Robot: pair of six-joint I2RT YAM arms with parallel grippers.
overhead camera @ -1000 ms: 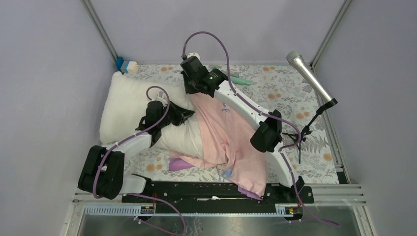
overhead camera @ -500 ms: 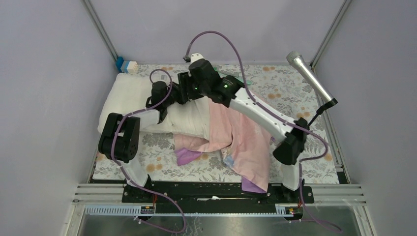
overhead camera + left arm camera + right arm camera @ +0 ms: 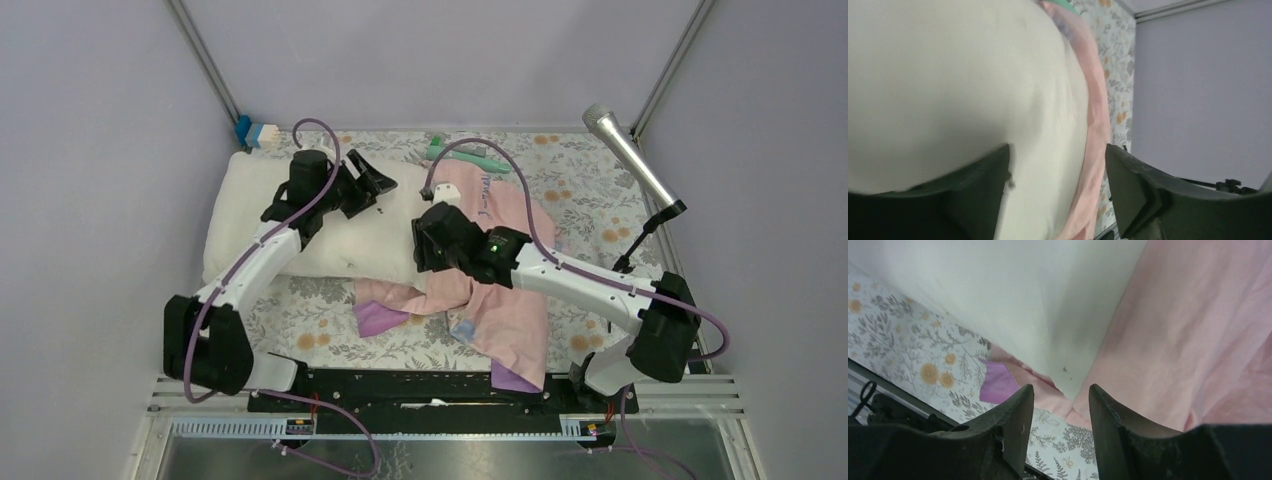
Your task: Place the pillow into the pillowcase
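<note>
Left gripper and right gripper parted, empty, above pillow

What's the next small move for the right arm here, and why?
Probably lower the right end effector onto the open edge of the pillowcase beside the pillow and close on it. Both end effectors are open and hold nothing, the left end effector over the pillow, and much of the pillow lies bare, so the fabric likely needs a fresh grip.

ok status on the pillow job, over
Left end effector open over pillow, empty. Right end effector open at pillow's near corner, empty. Pillow mostly outside pillowcase. Nothing seen in the way.
</note>
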